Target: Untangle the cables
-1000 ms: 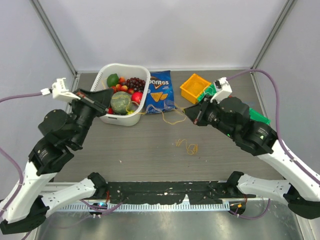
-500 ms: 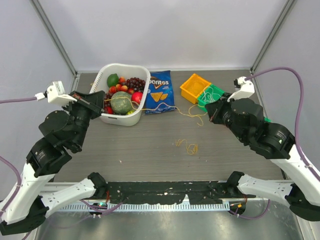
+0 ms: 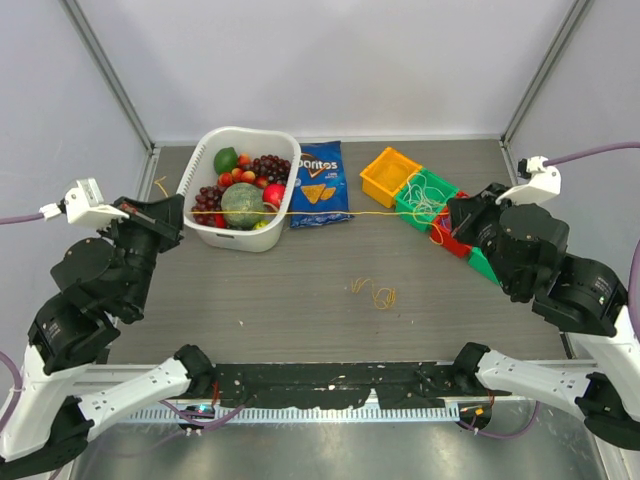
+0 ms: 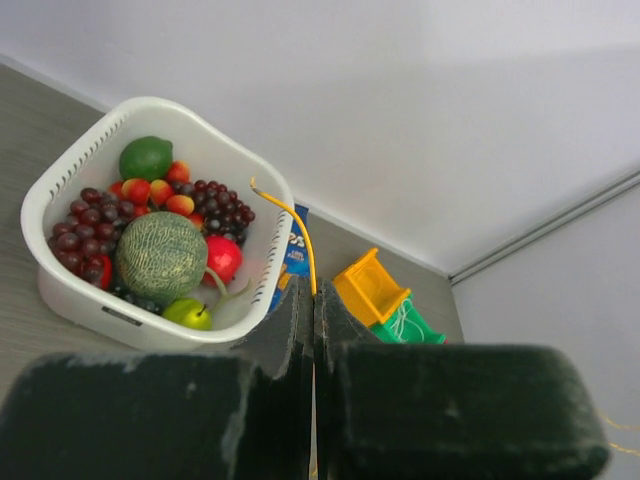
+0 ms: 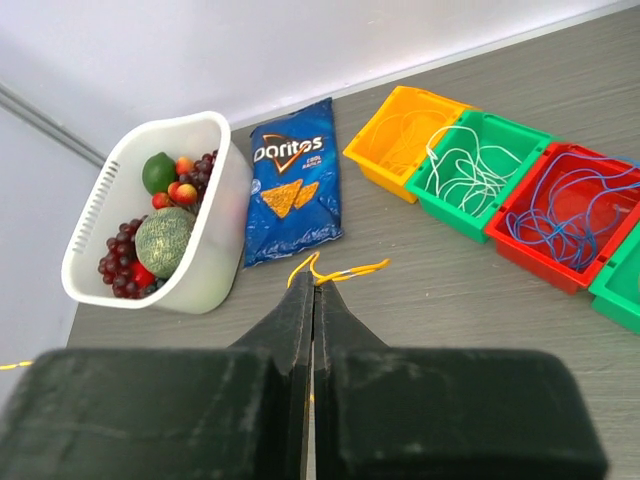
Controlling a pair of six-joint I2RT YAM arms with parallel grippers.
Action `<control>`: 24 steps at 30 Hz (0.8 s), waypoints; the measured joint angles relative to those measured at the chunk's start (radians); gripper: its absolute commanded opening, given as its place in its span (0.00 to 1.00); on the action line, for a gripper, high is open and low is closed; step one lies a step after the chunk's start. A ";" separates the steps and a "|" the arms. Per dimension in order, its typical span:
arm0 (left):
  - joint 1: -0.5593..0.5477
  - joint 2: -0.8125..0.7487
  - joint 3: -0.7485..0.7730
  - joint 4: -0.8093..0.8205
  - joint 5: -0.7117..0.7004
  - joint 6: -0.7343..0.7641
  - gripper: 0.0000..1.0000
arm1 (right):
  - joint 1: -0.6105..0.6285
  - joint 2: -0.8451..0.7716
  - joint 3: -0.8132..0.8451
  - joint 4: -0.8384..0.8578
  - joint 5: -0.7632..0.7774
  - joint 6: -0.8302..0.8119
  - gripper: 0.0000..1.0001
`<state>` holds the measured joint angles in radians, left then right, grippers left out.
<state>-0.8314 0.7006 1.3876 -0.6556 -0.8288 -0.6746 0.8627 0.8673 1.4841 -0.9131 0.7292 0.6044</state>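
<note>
The left gripper (image 4: 314, 300), fingers pressed together, pinches a thin yellow cable (image 3: 330, 213). The cable runs taut and straight, left to right, across the white slotted plastic basket (image 3: 205, 235) and the glossy chip bag (image 3: 320, 183) to the right gripper (image 5: 313, 300), which is likewise clamped on it. A limp loose tangle (image 3: 376, 293) lies nearer, on the table (image 3: 300, 330).

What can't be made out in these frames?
- Top view: loose tangle too small to tell whether knotted.
- Top view: right pincer tips hidden by its own wrist.
- Right wrist view: rightmost green bin cut off by the edge.
- Left wrist view: yellow cable past the left pincer tips, hidden by its body.
</note>
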 measured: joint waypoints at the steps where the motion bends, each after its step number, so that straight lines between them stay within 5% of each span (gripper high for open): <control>1: 0.000 0.000 -0.001 -0.016 -0.001 -0.004 0.00 | 0.000 -0.008 0.000 0.001 0.013 0.000 0.01; 10: -0.003 0.005 -0.014 -0.022 0.080 -0.021 0.00 | 0.001 0.020 0.029 0.022 0.011 -0.035 0.01; 17: 0.002 0.329 0.069 0.026 0.491 -0.093 0.00 | -0.001 0.111 0.082 0.100 -0.066 -0.062 0.01; 19: 0.002 0.420 0.056 0.032 0.591 -0.115 0.11 | -0.001 0.134 0.091 0.132 -0.067 -0.076 0.01; 22: 0.003 0.507 0.020 0.027 0.713 -0.143 0.53 | -0.001 0.176 0.111 0.171 -0.063 -0.093 0.01; 24: 0.005 0.529 0.016 0.021 0.774 -0.163 0.64 | -0.001 0.205 0.140 0.188 -0.046 -0.111 0.01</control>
<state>-0.8261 1.2297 1.4040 -0.6342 -0.0547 -0.8375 0.8616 1.0721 1.6241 -0.7250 0.6830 0.4938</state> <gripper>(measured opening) 0.466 0.028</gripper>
